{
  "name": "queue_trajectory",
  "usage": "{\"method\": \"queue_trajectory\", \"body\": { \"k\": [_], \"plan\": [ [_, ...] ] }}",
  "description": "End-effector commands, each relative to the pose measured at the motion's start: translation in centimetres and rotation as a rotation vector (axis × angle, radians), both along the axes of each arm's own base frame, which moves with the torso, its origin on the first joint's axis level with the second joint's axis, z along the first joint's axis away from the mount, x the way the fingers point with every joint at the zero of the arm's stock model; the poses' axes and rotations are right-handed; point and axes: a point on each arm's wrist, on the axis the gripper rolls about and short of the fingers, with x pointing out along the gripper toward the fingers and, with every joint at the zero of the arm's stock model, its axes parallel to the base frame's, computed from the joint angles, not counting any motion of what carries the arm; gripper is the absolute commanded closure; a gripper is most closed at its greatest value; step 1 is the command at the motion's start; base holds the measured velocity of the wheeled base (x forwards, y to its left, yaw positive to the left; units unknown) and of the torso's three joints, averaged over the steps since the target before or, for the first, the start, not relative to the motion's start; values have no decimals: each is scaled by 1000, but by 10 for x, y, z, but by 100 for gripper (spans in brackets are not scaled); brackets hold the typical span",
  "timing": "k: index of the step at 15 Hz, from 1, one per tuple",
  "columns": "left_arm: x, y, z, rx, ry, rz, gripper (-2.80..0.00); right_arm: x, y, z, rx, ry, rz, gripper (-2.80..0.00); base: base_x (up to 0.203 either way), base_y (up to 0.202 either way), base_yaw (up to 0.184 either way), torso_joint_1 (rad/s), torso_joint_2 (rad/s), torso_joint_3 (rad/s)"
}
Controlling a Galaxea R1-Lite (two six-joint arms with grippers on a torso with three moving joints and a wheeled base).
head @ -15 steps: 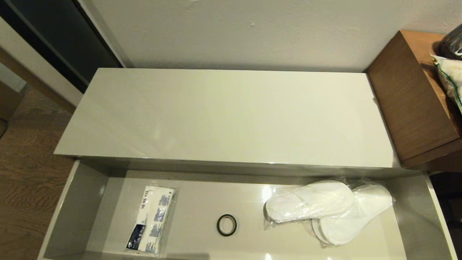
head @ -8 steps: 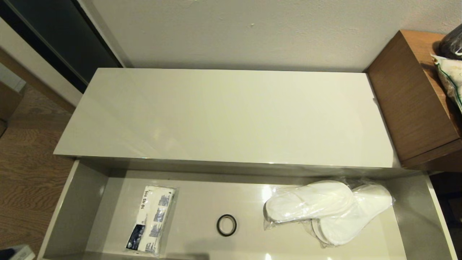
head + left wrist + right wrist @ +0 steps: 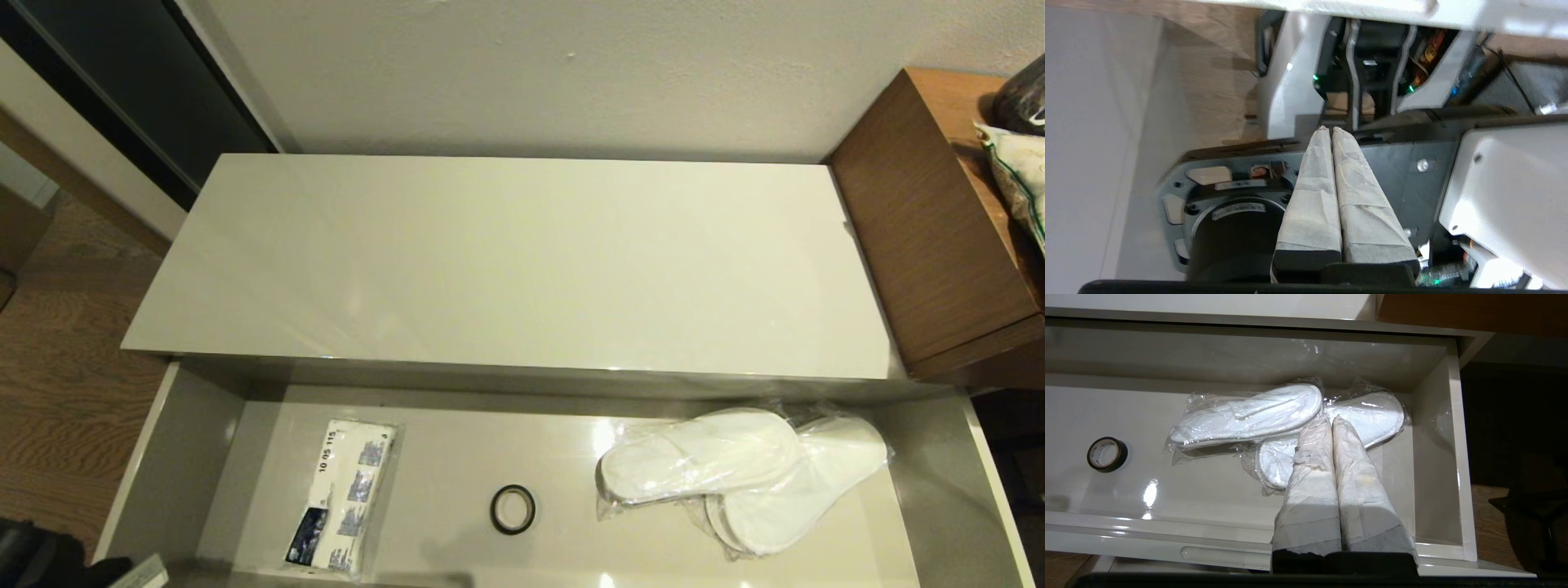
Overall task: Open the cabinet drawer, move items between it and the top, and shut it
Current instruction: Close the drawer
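The cabinet drawer stands pulled out below the bare glossy top. Inside it, the tissue packet lies at the left and the plastic-sealed white slippers at the right. My right gripper is shut and empty. It hovers over the drawer's front edge, its tips seen against the slippers; it does not show in the head view. My left gripper is shut on nothing, low beside the drawer and pointing at my own base. A dark piece of the left arm shows at the lower left corner.
A small black ring lies in the middle of the drawer floor, also in the right wrist view. The taller brown wooden unit with bags on it stands to the right. Wood floor lies to the left.
A dark part of the left arm has come up into the lower left corner of the head view. The drawer and the things in it have not moved.
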Motion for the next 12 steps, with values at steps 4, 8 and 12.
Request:
{"method": "queue_trajectory", "body": {
  "k": [4, 8, 12],
  "plan": [
    [-1, -3, -13, 3, -14, -49, 0, 0, 0, 0, 0, 1, 0, 0, 0, 0, 0, 0, 0, 0],
    [18, -4, -30, 32, 57, -1, 0, 0, 0, 0, 0, 2, 0, 0, 0, 0, 0, 0, 0, 0],
    [28, -5, -50, 40, 91, 18, 0, 0, 0, 0, 0, 1, 0, 0, 0, 0, 0, 0, 0, 0]
  ]
}}
